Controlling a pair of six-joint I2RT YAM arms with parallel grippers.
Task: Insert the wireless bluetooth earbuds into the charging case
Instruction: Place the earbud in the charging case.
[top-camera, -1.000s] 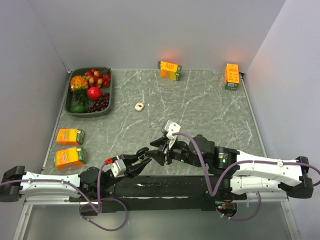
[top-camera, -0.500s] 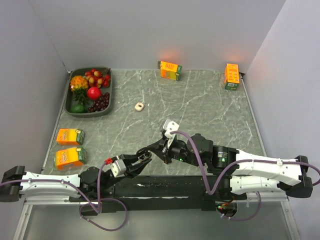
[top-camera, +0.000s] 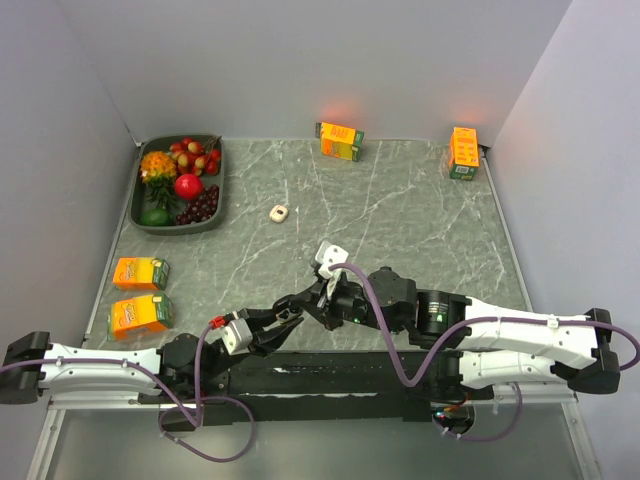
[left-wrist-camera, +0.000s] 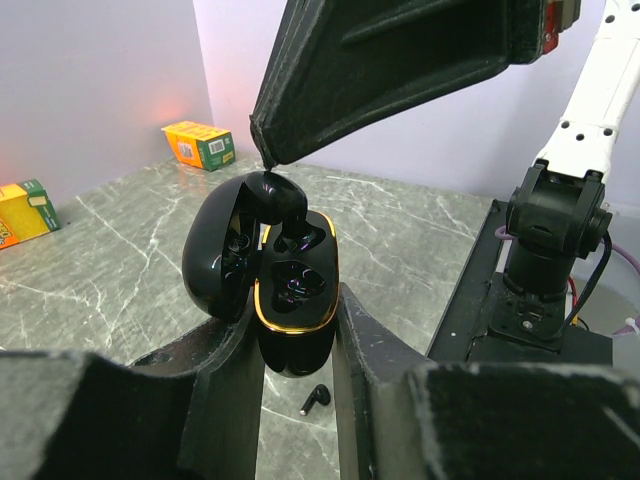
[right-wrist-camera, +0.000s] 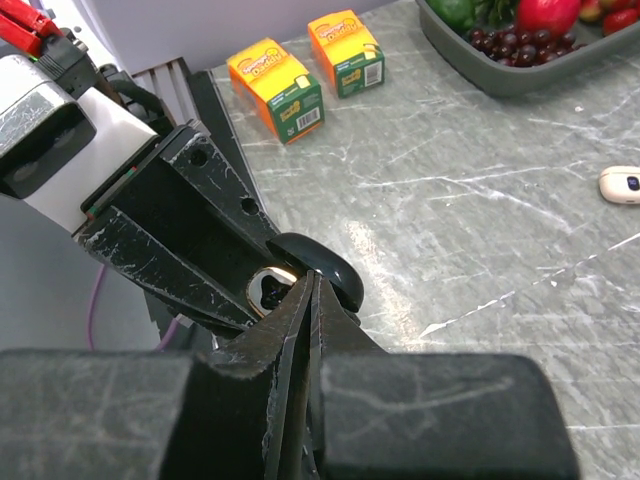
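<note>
Black with a gold rim, the charging case (left-wrist-camera: 295, 300) stands upright in the lower middle of the left wrist view. Its lid is swung back to the left, and my left gripper (left-wrist-camera: 293, 335) is clamped on its lower body, one finger on each side. Only this view shows the inside: two dark wells, and at the case's top edge a glossy black earbud (left-wrist-camera: 275, 192). It sits directly under the tips of my right gripper (left-wrist-camera: 268, 160), which reaches in from the upper middle of the frame. Those tips are pressed together on the top of the bud, as far as I can tell. Below the case, at the bottom middle, a stemmed earbud (left-wrist-camera: 316, 398) lies loose on the marble table (left-wrist-camera: 120, 270).

The right wrist view hides the held bud behind my own pinched fingers. It shows only a sliver of gold rim and the domed lid to their right — plus a whitish piece (right-wrist-camera: 624, 185) at the right edge, well apart. From above, both grippers meet at the lower middle of the frame, where case and buds are too small to make out. The whitish piece lies alone near the centre, right of the fruit tray (top-camera: 170, 228).
</note>
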